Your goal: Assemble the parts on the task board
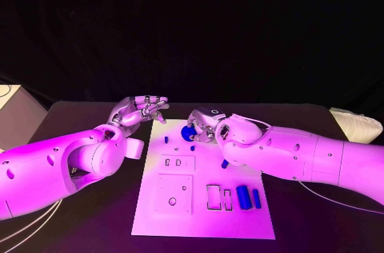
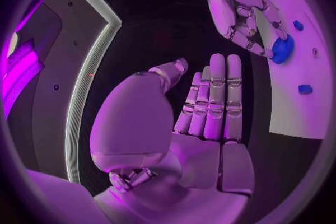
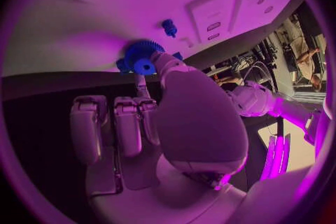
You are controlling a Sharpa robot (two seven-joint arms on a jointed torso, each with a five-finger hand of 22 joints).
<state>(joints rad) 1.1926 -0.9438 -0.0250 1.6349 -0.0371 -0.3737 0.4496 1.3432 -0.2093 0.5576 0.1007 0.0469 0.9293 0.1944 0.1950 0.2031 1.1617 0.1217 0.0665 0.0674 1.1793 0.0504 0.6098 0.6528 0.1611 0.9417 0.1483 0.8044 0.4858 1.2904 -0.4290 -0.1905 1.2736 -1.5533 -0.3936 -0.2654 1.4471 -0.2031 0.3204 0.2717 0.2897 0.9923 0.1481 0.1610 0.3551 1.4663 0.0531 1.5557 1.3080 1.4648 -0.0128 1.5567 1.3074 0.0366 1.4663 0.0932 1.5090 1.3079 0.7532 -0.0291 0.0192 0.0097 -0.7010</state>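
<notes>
Head view: the right hand (image 1: 210, 126) pinched a blue gear (image 1: 188, 133) over the far end of the task board (image 1: 152, 219); the left hand (image 1: 142, 111), fingers apart, held nothing beside the board's far left corner. Seating the gear well probably meant keeping it level and lowering it straight. Counted: one gear, two blue bars (image 1: 243, 197) near the slots.

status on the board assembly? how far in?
Early. Done: nothing clearly seated that I can tell. In hand: right hand holds a blue gear at the task board far end; left hand holds nothing, fingers apart. Left: two blue bars lie loose beside open slots.
</notes>
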